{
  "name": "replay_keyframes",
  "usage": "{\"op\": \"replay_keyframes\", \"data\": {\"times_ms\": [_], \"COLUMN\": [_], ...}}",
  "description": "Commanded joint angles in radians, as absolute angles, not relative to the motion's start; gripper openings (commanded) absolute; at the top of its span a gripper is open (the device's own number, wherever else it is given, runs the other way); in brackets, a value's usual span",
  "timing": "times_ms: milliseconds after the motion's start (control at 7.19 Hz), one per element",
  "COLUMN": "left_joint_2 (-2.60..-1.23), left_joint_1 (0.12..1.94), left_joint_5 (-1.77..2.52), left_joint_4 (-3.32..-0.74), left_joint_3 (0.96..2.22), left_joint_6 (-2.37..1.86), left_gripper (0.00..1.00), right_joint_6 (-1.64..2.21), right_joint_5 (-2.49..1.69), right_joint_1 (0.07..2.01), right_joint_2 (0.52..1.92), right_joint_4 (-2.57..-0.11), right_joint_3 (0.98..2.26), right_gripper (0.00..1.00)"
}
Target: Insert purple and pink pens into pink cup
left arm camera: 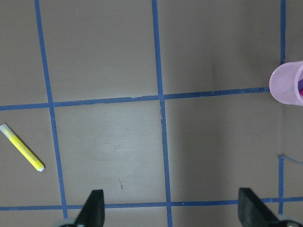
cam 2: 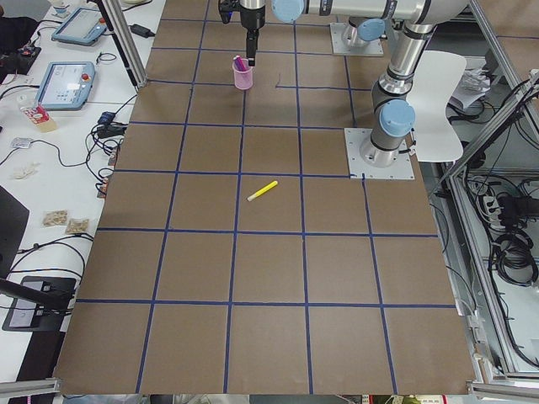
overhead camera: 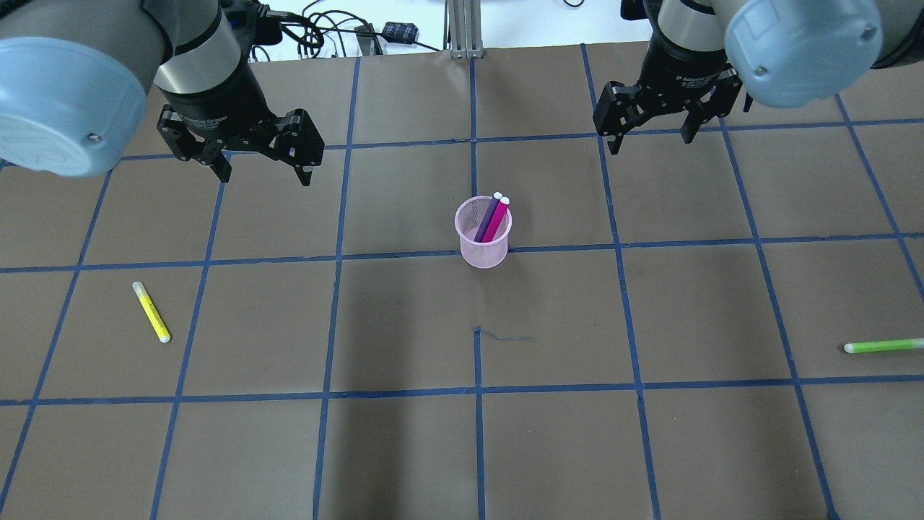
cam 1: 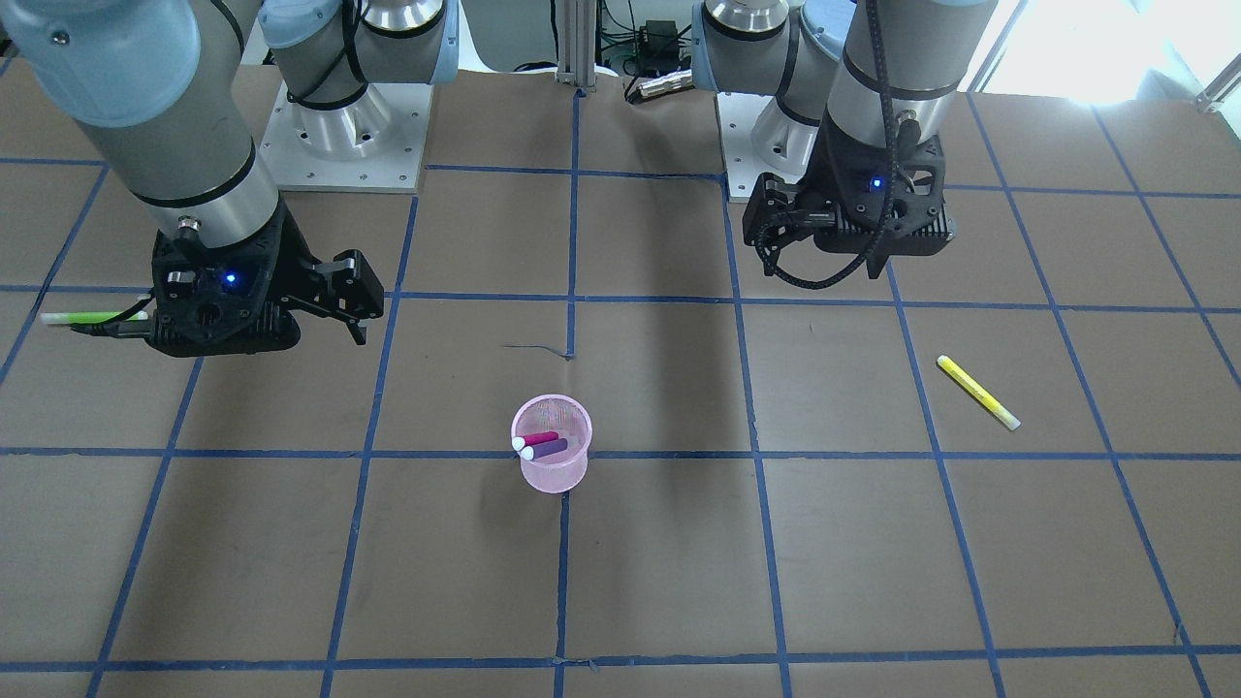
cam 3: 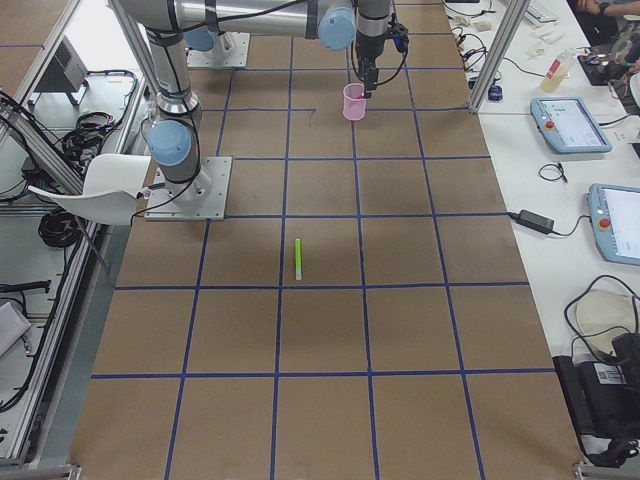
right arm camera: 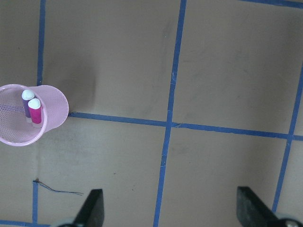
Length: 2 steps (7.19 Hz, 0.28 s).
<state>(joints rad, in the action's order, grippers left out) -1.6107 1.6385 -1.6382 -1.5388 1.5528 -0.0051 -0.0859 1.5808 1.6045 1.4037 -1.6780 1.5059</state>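
Observation:
The pink mesh cup [overhead camera: 483, 242] stands upright near the table's middle. A purple pen [overhead camera: 486, 217] and a pink pen [overhead camera: 497, 220] stand side by side inside it, white caps up and leaning on the rim. My left gripper [overhead camera: 266, 173] hovers open and empty to the cup's far left. My right gripper [overhead camera: 650, 141] hovers open and empty to its far right. The cup [right arm camera: 31, 118] with both pens shows at the left of the right wrist view. Its rim [left arm camera: 286, 84] shows at the right edge of the left wrist view.
A yellow highlighter [overhead camera: 151, 312] lies on the table at the left, below my left gripper. A green pen [overhead camera: 882, 346] lies at the right edge. Blue tape lines grid the brown table. Both arm bases [cam 1: 344, 131] stand at the robot's side.

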Motion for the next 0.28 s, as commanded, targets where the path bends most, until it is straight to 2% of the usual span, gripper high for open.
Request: {"op": "replay_keyframes", "data": {"times_ms": [0, 139], "left_joint_2": [-1.612, -1.611], "left_joint_1": [1.640, 1.637], "left_joint_5": [-1.638, -1.638], "left_joint_4": [-1.539, -1.539], "left_joint_3": [1.552, 1.552], "left_joint_6": [-0.005, -0.003], "left_gripper": [1.00, 1.00], "right_joint_6": [-0.086, -0.086], "right_joint_5": [1.580, 1.580], "right_joint_1": [1.605, 1.605], "right_joint_2": [1.401, 1.401], "right_joint_4": [-1.680, -1.680], "right_joint_3": [1.506, 1.506], "right_gripper": [1.00, 1.00]}}
